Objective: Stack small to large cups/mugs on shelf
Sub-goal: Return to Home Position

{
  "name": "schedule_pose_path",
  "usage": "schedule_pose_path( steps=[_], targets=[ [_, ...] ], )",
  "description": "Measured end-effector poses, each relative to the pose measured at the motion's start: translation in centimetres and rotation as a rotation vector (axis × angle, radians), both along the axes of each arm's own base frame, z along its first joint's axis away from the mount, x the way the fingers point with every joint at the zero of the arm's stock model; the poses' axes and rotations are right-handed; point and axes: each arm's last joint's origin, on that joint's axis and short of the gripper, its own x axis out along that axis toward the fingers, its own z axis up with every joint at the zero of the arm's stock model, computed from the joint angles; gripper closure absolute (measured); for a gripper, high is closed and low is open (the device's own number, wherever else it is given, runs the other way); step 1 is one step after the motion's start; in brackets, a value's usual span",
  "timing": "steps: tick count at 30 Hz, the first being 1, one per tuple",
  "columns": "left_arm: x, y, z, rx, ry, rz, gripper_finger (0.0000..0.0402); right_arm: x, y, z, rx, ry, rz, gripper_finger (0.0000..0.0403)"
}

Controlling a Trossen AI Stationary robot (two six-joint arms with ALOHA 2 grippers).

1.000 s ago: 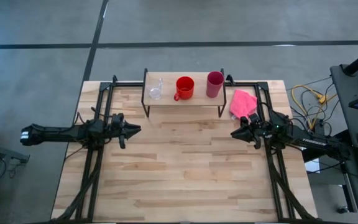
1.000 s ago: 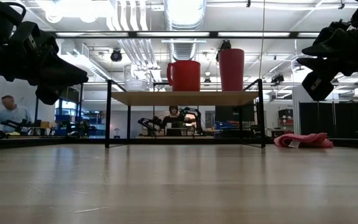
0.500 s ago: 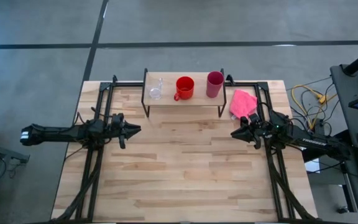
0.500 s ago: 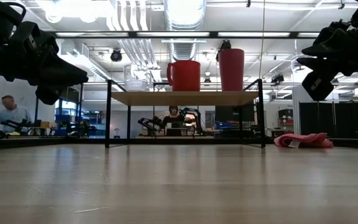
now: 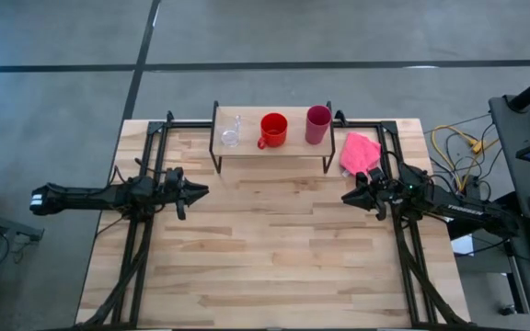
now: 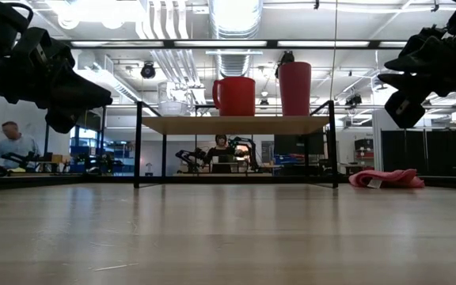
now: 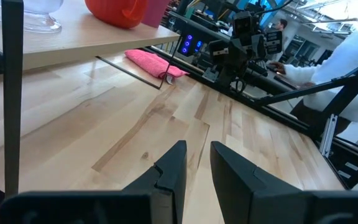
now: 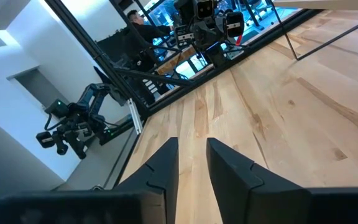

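On the shelf (image 5: 293, 147) at the table's far side, three vessels stand in a row on their bases. From left to right they are the small clear glass (image 5: 230, 133), the red mug (image 5: 273, 130) and the magenta-pink tumbler (image 5: 317, 124). They also show in the low view: glass (image 6: 173, 107), mug (image 6: 234, 96), tumbler (image 6: 294, 88). My left gripper (image 5: 201, 191) hovers at the table's left, shut and empty, near of the shelf. My right gripper (image 5: 346, 197) hovers at the table's right, shut and empty.
A soft pink cloth (image 5: 359, 152) lies on the table to the right of the shelf, just far of my right gripper. The shelf's black legs (image 6: 138, 146) stand on the tabletop. People and other equipment show in the room beyond the table.
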Motion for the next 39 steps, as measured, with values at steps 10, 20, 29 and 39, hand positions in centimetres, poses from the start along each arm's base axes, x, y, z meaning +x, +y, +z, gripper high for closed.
schedule_pose_path(
  steps=[10,20,29,39],
  targets=[
    [0.0,0.0,0.0,0.0,0.0,0.0,0.0343,0.0,0.0,0.0,0.0,0.0,0.0,0.0332],
    [0.0,0.0,0.0,0.0,0.0,0.0,0.0343,0.0,0.0,0.0,0.0,0.0,0.0,0.0323],
    [0.0,0.0,0.0,0.0,0.0,0.0,0.0343,0.0,0.0,0.0,0.0,0.0,0.0,0.0334],
    [0.0,0.0,0.0,0.0,0.0,0.0,0.0343,0.0,0.0,0.0,0.0,0.0,0.0,0.0328]
  ],
)
